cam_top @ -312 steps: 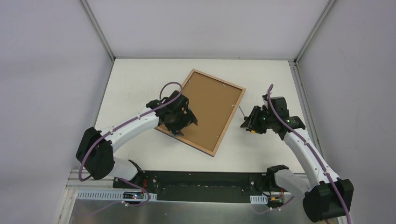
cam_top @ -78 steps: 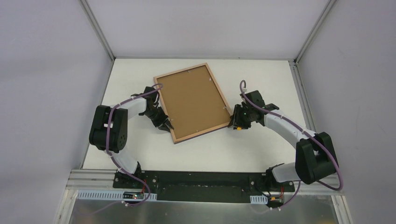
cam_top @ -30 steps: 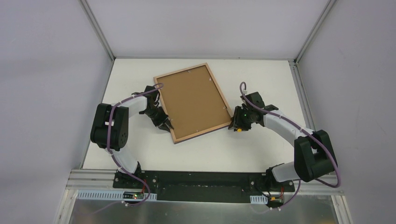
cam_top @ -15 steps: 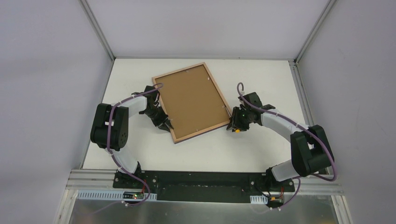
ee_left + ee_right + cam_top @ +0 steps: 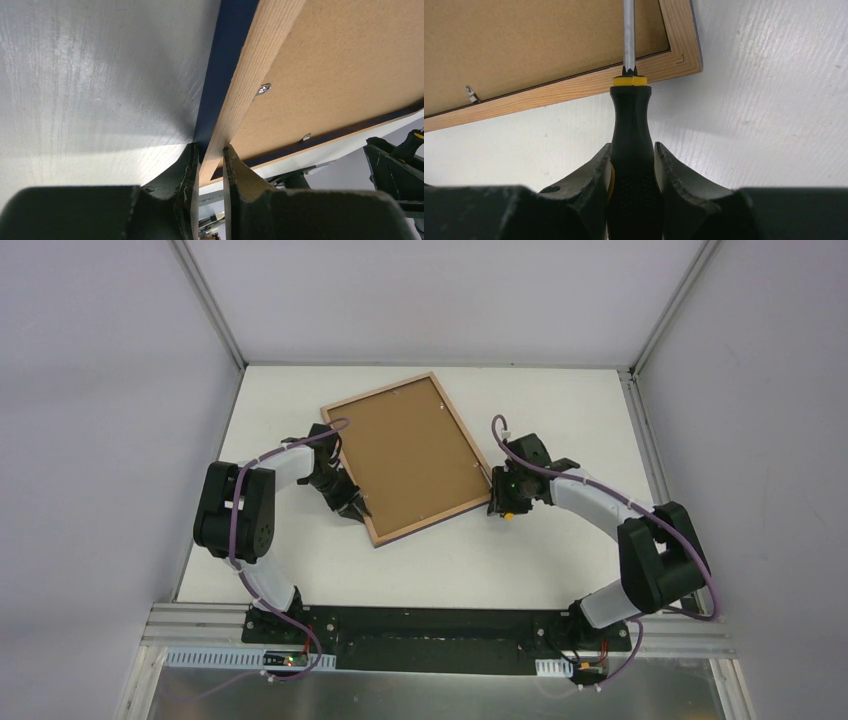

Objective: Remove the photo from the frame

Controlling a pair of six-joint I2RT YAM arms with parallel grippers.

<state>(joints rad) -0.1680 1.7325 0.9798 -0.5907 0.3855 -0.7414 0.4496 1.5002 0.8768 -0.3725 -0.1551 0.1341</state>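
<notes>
White walls close in a pale, matte table. From above, the frame lies back-up at the centre of the picture, turned askew, with its brown backing board in place. The photo is hidden beneath it, presumably inside. The left end effector meets the frame's lower-left edge, and the right end effector sits at its lower-right corner.

In the left wrist view the jaws stand narrow, pinching the pale wood rail, the navy face towards the table. So slim a hold may let the frame pivot or slip if it is pushed from the far side. A small metal tab sits on the fibrous board.

In the right wrist view the jaws grip a screwdriver with a black textured handle, a yellow collar and a smooth steel shaft reaching over the frame's corner at the top. Its tip is out of view; a slip could gouge the soft board or crease the photo.
</notes>
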